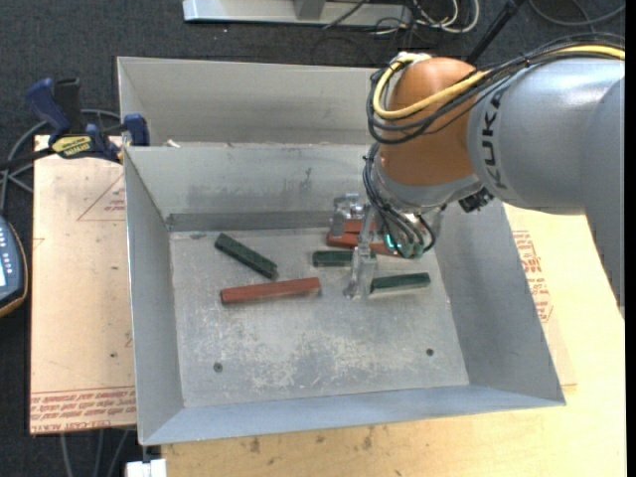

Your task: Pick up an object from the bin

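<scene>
In the camera view, the end effector is seen low in the grey bin; whether it is spread or pressed together cannot be told. A short green bar lies just view-left of it, a longer green bar just view-right, and a red-brown block just behind. Either bar could be nudged aside by an off-centre descent. Farther view-left, a long red-brown bar and a slanted green bar are contained.

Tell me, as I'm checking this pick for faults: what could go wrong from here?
1. The gripper hangs close among the short dark green bar, the red block and the longer green bar at its right. It might nudge or catch the wrong one.
2. These bars seem to lie flat on the bin floor, so a grasp may slip off.
</scene>
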